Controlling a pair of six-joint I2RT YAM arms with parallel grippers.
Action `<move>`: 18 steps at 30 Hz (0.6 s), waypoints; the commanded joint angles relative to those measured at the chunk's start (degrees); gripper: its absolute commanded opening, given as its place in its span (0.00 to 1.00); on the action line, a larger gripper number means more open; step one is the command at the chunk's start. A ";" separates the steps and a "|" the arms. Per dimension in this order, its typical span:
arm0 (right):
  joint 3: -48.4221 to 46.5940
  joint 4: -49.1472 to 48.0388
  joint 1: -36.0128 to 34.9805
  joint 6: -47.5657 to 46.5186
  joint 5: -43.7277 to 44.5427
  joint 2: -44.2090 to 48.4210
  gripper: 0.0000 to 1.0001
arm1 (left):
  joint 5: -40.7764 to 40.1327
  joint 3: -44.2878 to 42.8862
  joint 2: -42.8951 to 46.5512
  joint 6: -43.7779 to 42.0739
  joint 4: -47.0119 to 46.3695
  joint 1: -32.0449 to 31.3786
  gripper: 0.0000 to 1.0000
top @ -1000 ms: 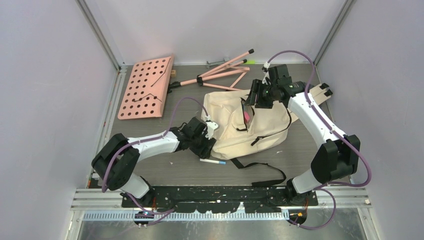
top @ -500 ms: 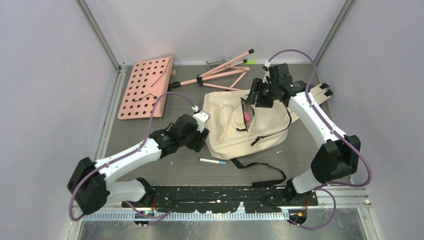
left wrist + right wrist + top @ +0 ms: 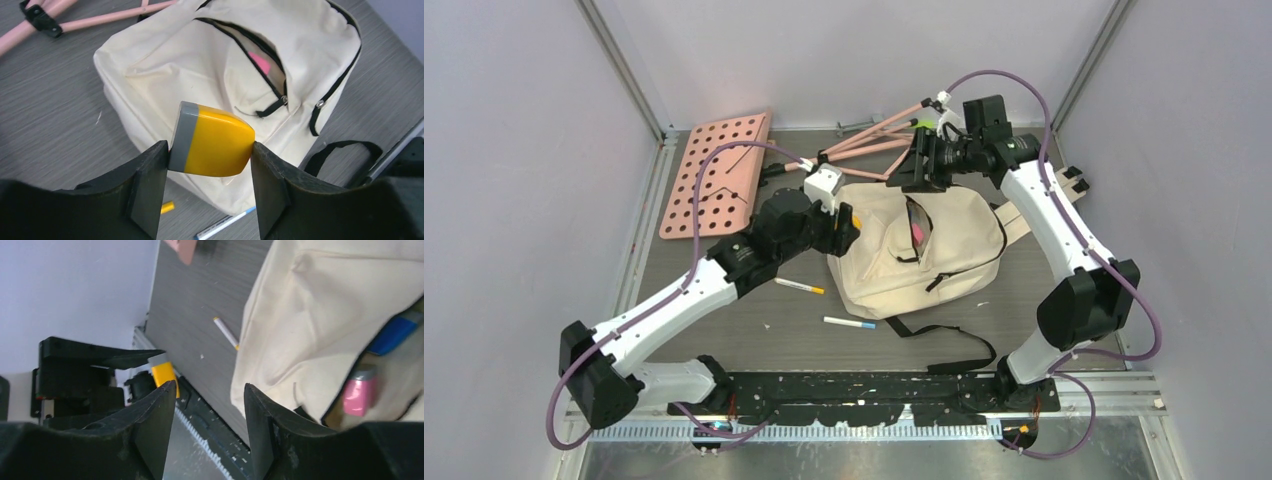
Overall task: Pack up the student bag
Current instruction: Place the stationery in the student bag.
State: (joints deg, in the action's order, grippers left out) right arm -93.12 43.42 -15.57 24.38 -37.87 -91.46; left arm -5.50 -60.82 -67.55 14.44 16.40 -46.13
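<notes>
The student bag lies flat in the middle of the table, cream cloth with black zippers; it also fills the left wrist view. Its front pocket gapes, and a pink item and a blue item show inside. My left gripper hovers by the bag's left edge, shut on a yellow block with a grey end. My right gripper is above the bag's far edge, open, with nothing between its fingers.
A white pen with a yellow cap and a white pen with a blue cap lie near the bag's left front. Black straps trail toward the arm bases. A pink perforated board and pink tripod legs lie at the back.
My left arm has risen from the table beside the bag and swung toward the back, uncovering the yellow-capped pen. My right gripper has drawn back from the pocket to the bag's far edge.
</notes>
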 commanded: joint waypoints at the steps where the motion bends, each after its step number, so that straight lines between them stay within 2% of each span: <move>1: -3.77 3.65 -1.23 0.38 -14.92 -2.08 0.57 | 4.37 -3.05 -1.98 4.69 -8.14 -0.28 0.36; 6: -4.69 8.18 -3.92 -2.33 -17.36 -2.53 0.55 | 9.05 -4.06 -2.85 5.79 -10.27 -0.32 0.36; 10: -2.65 5.36 -4.73 -0.63 -19.24 -2.39 0.55 | 9.19 -3.70 -2.12 5.98 -11.00 -0.28 0.36; 18: -3.65 6.79 -6.55 -1.85 -22.62 -5.68 0.55 | 9.04 -4.99 -2.64 6.44 -11.84 -0.30 0.34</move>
State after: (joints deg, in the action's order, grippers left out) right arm -95.15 49.54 -20.99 23.49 -56.53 -95.46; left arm 2.81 -62.06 -70.61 20.43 9.13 -46.13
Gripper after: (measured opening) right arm 0.553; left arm 0.583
